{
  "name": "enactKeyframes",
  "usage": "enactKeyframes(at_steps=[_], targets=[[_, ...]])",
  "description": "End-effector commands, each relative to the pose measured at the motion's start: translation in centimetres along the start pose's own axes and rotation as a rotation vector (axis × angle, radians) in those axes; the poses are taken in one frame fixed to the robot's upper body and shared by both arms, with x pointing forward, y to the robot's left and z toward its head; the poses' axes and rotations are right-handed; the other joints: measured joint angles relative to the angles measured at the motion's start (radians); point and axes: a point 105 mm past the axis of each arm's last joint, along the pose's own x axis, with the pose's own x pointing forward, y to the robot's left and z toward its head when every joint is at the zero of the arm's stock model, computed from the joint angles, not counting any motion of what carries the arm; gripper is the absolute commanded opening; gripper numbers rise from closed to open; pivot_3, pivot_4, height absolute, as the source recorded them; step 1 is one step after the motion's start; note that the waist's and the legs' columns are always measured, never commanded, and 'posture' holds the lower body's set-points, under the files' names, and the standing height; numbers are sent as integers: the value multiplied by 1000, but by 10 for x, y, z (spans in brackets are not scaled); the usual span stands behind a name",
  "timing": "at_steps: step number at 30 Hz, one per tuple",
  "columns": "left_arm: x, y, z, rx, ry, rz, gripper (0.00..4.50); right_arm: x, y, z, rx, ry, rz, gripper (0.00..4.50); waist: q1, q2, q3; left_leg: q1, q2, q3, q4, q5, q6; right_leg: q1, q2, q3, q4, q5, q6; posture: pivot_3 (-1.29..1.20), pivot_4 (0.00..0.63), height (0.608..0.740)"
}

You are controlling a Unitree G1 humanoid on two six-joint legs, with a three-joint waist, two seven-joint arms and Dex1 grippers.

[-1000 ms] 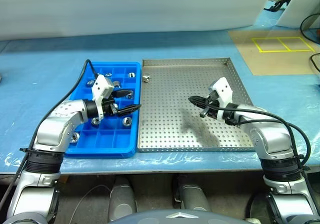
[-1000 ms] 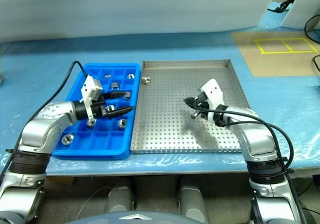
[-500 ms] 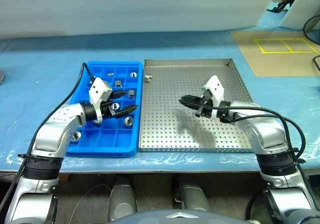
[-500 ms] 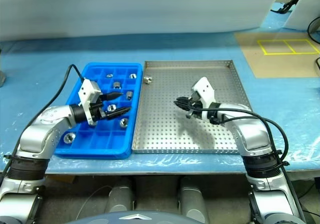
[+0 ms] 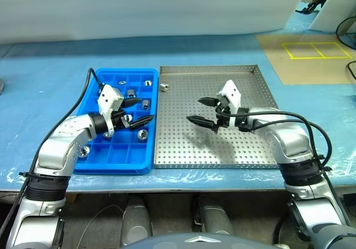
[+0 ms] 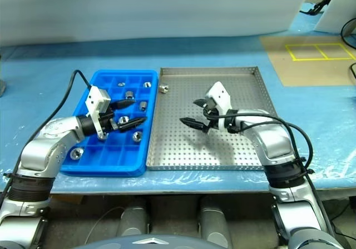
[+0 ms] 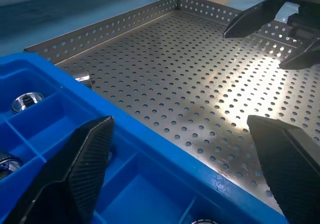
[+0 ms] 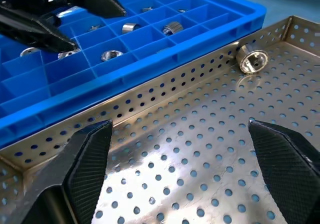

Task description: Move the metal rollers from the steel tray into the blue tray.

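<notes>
Large shallow square steel tray (image 5: 239,143) with perforated floor and low rim is the landmark, lying on blue sheeting. Bright blue rectangular plastic tray (image 5: 111,160) with a grid of square compartments lies flush against its left rim.

Right arm reaches in from the steel tray's near right corner, forearm bent inward, right gripper (image 5: 201,111) hovering over the tray's middle, pointing toward the blue tray, black fingers spread wide, nothing between them. Left arm comes over the blue tray's near left corner, left gripper (image 5: 135,111) above the compartments beside the steel tray's left rim, pointing toward the steel tray, fingers apart, empty.

One small shiny silver metal roller (image 5: 164,85) with a dark centre hole sits in the steel tray's far left corner, beside the rim. Several more rollers (image 5: 147,83) lie in blue tray compartments.

Right wrist view shows that corner roller (image 8: 251,59) lying on its side, hole facing the camera, just inside the perforated wall; head views don't resolve that. Left wrist view shows the right gripper's fingertips (image 7: 250,21) over the far floor.
</notes>
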Motion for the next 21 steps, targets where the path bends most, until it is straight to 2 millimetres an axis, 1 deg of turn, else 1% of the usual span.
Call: enactKeyframes(at_steps=[1,5,7,10,12,17,19,21], targets=[[-2,10,13,55,-32,50,4500,9,-9,16,-58,-43,-34,4474,0,0,0,0,0,0,0,0,0,0,0,0,0,0,0,-74,150,740],[-3,13,16,77,-29,66,4500,17,-3,24,-83,-67,14,4474,0,0,0,0,0,0,0,0,0,0,0,0,1,0,-1,-65,150,740],[-5,15,16,81,-28,79,4500,17,-1,25,-86,-71,27,4474,1,0,0,-1,0,0,0,0,-1,0,0,0,0,0,-1,-58,150,740],[-7,14,17,81,-30,76,4500,13,8,25,-87,-75,72,4474,3,0,0,-1,0,0,0,0,-1,0,0,0,0,0,-1,-53,150,740],[-9,12,17,76,-28,67,4500,7,14,21,-84,-63,99,4474,5,0,0,-1,0,0,0,0,0,0,0,0,0,0,-1,-53,150,740],[-16,6,19,57,-28,25,4500,-11,26,-2,-68,24,143,4474,10,0,0,-1,0,0,0,0,0,0,0,0,0,0,-1,-54,150,740],[-20,5,18,52,-21,16,4500,-15,30,-6,-62,34,145,4474,11,0,0,-1,0,0,0,0,0,0,0,0,0,0,-1,-58,150,740],[-22,8,16,59,-6,30,4500,-16,28,-9,-55,40,123,4474,7,0,0,0,0,0,0,0,0,0,0,0,0,0,0,-64,150,740]])
